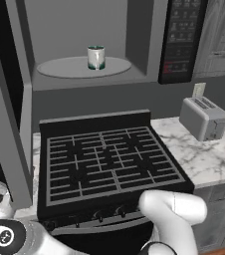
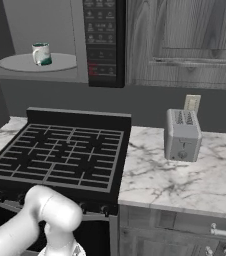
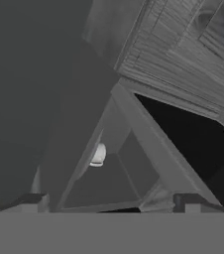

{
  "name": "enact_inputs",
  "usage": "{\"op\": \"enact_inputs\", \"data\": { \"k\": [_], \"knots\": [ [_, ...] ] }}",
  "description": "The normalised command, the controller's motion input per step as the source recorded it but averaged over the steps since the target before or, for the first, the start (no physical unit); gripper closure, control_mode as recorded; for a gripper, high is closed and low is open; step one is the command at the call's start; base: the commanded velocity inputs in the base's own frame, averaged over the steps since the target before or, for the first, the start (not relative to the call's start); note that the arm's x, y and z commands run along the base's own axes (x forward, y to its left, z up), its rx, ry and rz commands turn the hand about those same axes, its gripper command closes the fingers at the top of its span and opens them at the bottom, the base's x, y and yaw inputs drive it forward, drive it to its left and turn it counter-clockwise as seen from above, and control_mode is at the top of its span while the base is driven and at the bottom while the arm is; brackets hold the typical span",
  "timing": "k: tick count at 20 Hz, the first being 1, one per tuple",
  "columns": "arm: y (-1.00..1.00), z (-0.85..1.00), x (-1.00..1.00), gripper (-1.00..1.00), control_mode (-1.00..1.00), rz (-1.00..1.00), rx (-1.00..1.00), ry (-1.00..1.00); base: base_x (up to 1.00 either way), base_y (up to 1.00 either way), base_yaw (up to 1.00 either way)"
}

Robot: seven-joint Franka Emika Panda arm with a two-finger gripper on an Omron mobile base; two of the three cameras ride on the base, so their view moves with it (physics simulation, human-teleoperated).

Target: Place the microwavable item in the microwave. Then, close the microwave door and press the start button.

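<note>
2 dark finger tips of my gripper (image 3: 109, 201) rise at the bottom of the hand view, set far apart — the jaws are released, with nothing between them.

The mug (image 1: 96, 57) stands upright inside the microwave (image 1: 84, 79), on the round turntable plate (image 1: 59, 67), slightly right of the plate's middle in the left base view. Its handle points toward the left in the right base view. In the hand view, the mug appears as a small pale shape seen through the cavity opening.

The microwave door (image 1: 7, 124) is swung out to the left of the cavity, a tall grey-framed panel seen nearly edge-on in the left base view. The black keypad panel (image 2: 102, 40) sits at the right side of the cavity, with a red mark low on it.

Below the microwave lies the stove (image 2: 60, 155), with black grates and a row of knobs along its front edge. To its right, a marble counter (image 2: 185, 175) carries 1 grey toaster (image 2: 183, 134), standing near the back wall just below a wall outlet (image 2: 191, 103). Wooden cabinets (image 2: 185, 40) hang to the right of the keypad.
</note>
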Motion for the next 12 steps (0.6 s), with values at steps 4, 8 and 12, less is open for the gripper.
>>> {"op": "enact_inputs", "data": {
  "k": [4,8,12],
  "knots": [
    [0.76,0.01,0.16,-1.0,-1.0,-0.05,-0.11,0.02,0.0,0.0,0.0],
    [0.67,0.02,0.05,-1.0,-1.0,-0.06,-0.06,0.0,0.0,0.0,0.0],
    [0.38,0.33,-0.01,-1.0,-1.0,-0.04,-0.01,-0.06,0.0,0.0,0.0]
  ]
}}
